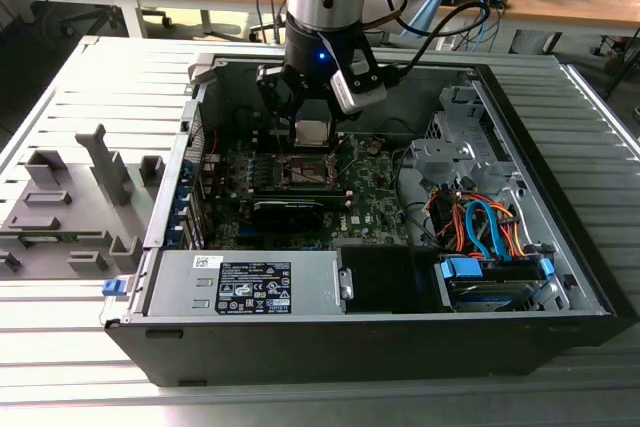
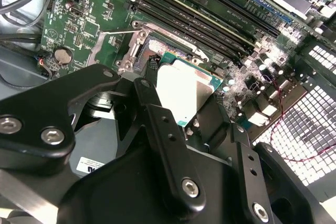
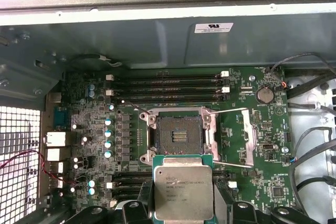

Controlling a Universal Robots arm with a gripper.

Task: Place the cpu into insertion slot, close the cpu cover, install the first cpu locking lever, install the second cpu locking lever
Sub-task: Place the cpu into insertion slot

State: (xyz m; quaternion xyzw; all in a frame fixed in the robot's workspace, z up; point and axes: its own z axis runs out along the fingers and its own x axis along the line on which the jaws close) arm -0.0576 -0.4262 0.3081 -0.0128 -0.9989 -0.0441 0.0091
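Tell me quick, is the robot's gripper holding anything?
The gripper is shut on the cpu; the insertion slot is empty.

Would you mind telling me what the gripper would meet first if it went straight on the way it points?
Most likely the insertion slot, lying open on the motherboard beneath the cpu the gripper holds; depth is unclear, so alignment is uncertain.
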